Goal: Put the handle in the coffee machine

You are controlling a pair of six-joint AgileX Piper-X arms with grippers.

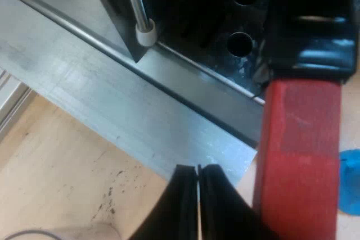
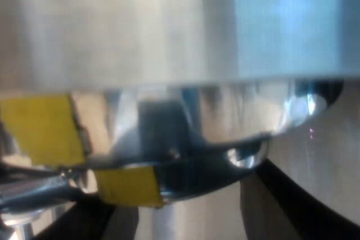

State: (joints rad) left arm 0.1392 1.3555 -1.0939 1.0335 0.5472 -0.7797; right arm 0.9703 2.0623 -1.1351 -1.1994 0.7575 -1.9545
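The holder's handle (image 1: 301,139), stiff and likely heavy, smooth black ending in red, stands at the espresso machine (image 1: 185,4) front, over its metal drip tray (image 1: 112,94). I would grip the red end. My left gripper (image 1: 198,195), just beside it, has its fingers pressed together on nothing. A blue thing (image 1: 350,181), perhaps the tamper, lies near. Whether the right gripper (image 2: 180,223) holds anything, I cannot tell.

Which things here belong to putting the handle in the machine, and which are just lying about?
Job: handle, red end at the front of the espresso machine; left gripper, shut, beside it.
Lying about: blue object, possibly the tamper, beside the red end; wooden table.
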